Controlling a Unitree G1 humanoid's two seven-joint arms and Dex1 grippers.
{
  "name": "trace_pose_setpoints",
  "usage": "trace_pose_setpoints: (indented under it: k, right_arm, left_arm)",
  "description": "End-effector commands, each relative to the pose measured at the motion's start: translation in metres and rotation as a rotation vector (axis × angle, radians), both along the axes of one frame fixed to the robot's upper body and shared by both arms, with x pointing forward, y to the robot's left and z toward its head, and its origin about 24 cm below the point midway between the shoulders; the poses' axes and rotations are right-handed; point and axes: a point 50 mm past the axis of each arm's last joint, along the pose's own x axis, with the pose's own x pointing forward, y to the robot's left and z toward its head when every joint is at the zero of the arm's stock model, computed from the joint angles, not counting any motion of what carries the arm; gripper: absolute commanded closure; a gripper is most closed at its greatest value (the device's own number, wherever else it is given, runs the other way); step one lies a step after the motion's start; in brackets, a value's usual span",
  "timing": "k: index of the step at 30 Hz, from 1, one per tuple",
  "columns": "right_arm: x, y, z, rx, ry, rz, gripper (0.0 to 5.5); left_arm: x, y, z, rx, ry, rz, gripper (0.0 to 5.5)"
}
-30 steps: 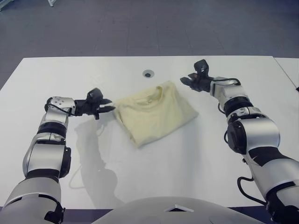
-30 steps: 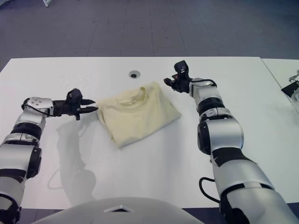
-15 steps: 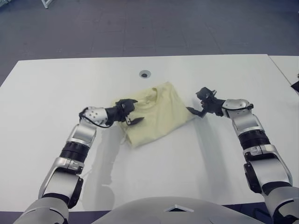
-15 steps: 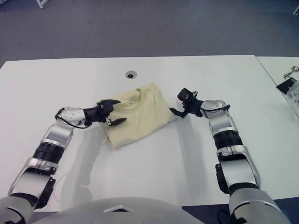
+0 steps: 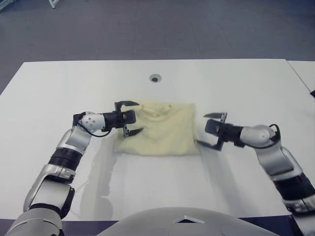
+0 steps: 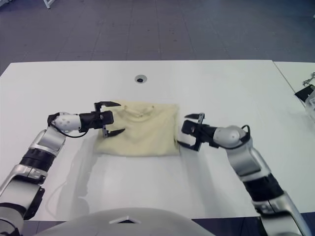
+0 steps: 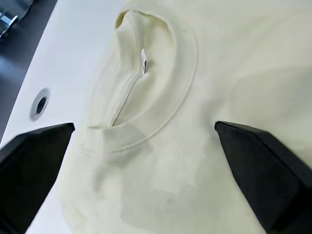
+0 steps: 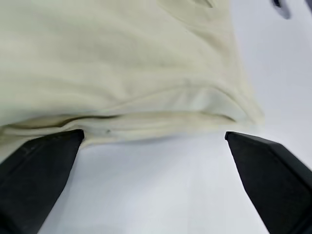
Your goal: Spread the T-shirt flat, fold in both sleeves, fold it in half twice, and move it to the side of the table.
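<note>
On the tabletop (image 5: pixel 246 83) the T-shirt (image 5: pixel 162 130) lay lengthwise across the middle, collar toward the far edge. We could not read its label (image 7: pixel 144 61). The left gripper (image 5: pixel 140 117) and right gripper (image 5: pixel 202 129) were spread.

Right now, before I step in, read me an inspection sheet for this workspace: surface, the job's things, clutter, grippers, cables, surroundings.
Surface: white table, with a small round hole near its far edge.
Job's things: pale yellow T-shirt, folded into a rough rectangle, lying flat mid-table.
Clutter: small items on the second table, too small to identify.
Grippers: left gripper open at the shirt's left side; right gripper open at the opposite edge; contact cannot be told.
Cables: thin black cable looping at the left wrist, another at the right.
Surroundings: dark tiled floor beyond the table; second table to the right.
</note>
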Motion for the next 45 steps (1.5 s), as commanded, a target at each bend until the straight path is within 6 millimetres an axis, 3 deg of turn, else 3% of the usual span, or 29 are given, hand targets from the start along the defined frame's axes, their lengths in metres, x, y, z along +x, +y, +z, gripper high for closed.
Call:
trace_pose_setpoints:
  k: [1,7,10,14,19,23,26,36,40,45]
  right_arm:
    - [-0.018,-0.004,0.016,-0.003,0.096,-0.031,0.1]
    - [-0.008,-0.008,0.06,-0.007,0.008,-0.037,0.1]
    - [0.019,-0.006,0.067,0.018,-0.098,-0.094,0.1]
    - [0.051,0.0,0.05,0.028,-0.15,-0.174,0.1]
    - [0.061,0.009,0.017,0.01,-0.097,-0.172,0.1]
    - [0.059,-0.002,-0.012,-0.13,-0.092,-0.163,0.1]
    - [0.059,-0.009,-0.02,-0.209,-0.126,-0.143,0.1]
    - [0.027,0.0,0.0,-0.19,-0.101,-0.001,0.1]
    - [-0.001,0.006,0.008,-0.151,-0.016,0.07,0.1]
    - [-0.022,0.017,0.018,-0.104,0.035,0.127,0.1]
  left_arm:
    - [0.004,0.009,0.013,0.115,-0.051,-0.132,0.14]
    - [0.027,-0.001,0.043,0.051,-0.257,-0.148,0.14]
    - [0.023,-0.009,0.051,-0.065,-0.286,-0.144,0.14]
    - [0.009,-0.008,0.058,-0.121,-0.285,-0.104,0.14]
    - [-0.017,0.009,0.055,-0.093,-0.238,-0.015,0.14]
    - [-0.037,0.022,0.049,-0.043,-0.181,0.026,0.14]
    - [-0.049,0.03,0.038,0.014,-0.137,0.054,0.14]
    - [-0.05,0.054,0.003,0.204,-0.102,0.105,0.14]
    - [-0.027,0.042,-0.007,0.264,-0.135,0.028,0.14]
    - [0.028,0.002,-0.003,0.33,-0.252,-0.144,0.14]
